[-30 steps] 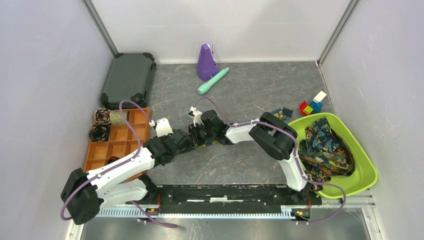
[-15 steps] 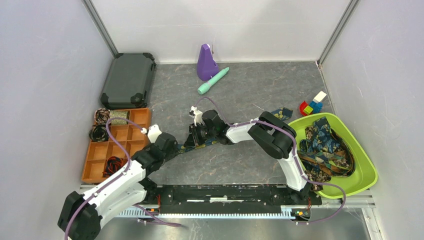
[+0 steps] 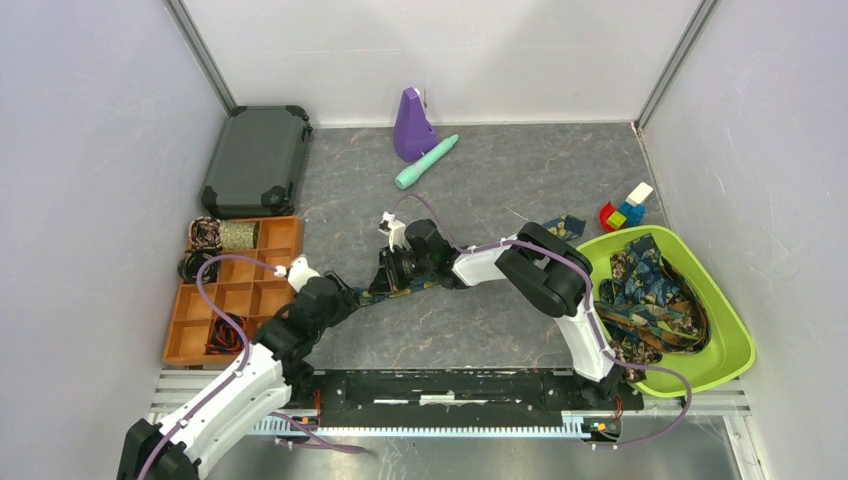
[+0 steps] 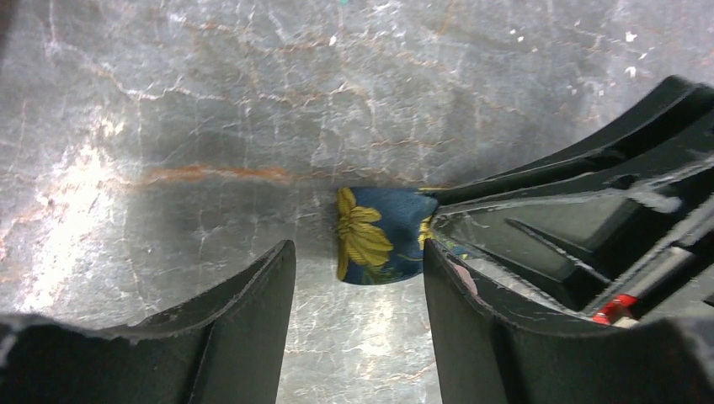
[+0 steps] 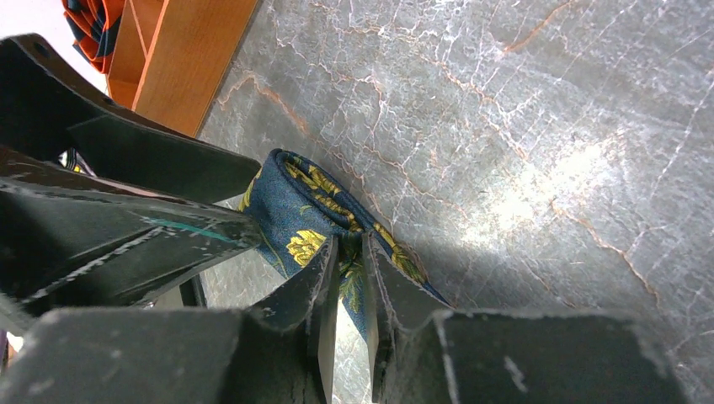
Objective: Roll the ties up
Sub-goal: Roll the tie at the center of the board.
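The right gripper (image 5: 349, 248) is pinched almost closed on a fold of the navy, yellow-flowered tie (image 5: 295, 198), and the cloth curls out just past its fingertips onto the grey table (image 5: 547, 126). The left gripper (image 4: 358, 273) faces it, spread wide and holding nothing — the tie's end lies just ahead of its tips. More ties (image 3: 650, 290) sit heaped in the green bin (image 3: 715, 372), well to the right of the right gripper

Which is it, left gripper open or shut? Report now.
Open. On the left gripper, fingers stand apart; the tie shows in the gap, unpinched.
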### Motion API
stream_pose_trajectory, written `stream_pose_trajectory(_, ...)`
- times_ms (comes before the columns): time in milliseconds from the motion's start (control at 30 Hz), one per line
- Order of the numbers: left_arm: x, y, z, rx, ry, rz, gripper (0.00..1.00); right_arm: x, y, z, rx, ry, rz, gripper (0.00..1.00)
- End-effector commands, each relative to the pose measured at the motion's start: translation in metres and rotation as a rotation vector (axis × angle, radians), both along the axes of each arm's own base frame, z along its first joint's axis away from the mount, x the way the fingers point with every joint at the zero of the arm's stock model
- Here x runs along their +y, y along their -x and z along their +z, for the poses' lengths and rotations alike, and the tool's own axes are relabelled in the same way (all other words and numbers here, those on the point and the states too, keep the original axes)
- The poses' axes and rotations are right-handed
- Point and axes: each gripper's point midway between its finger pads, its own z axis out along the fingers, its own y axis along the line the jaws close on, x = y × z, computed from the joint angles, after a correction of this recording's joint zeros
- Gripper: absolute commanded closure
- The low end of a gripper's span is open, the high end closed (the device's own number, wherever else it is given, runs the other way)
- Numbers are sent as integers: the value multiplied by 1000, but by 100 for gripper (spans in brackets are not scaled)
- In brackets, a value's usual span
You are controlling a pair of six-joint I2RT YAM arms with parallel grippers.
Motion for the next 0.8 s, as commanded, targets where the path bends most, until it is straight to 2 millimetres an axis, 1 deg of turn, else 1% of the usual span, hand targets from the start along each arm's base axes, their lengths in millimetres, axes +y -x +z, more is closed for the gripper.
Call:
stream_pose_trajectory(0,-3,-7,4,-37,60,37,37,-12,2,-29,13,69,-7,79)
stream_pose_trajectory(67,-2,-7,2,-32,73,51,38,-12,2,-30,14,70,-5,79)
stream_pose_trajectory(233,-14,-9,-2,-44,149,39,41,-11,2,-30,15,70,-6,79)
stream_pose_trajectory(367,-18,-9,-3,-50,181,34,43,-11,2,-30,17,73,-7,79)
stream_pose_trajectory(700,-20,-10,-13,-44,198,38,49,-12,2,-31,20,82,-3,80)
stream_pose_trajectory(767,-20,-10,-13,-48,195,39,52,-12,3,-32,19,86,0,80)
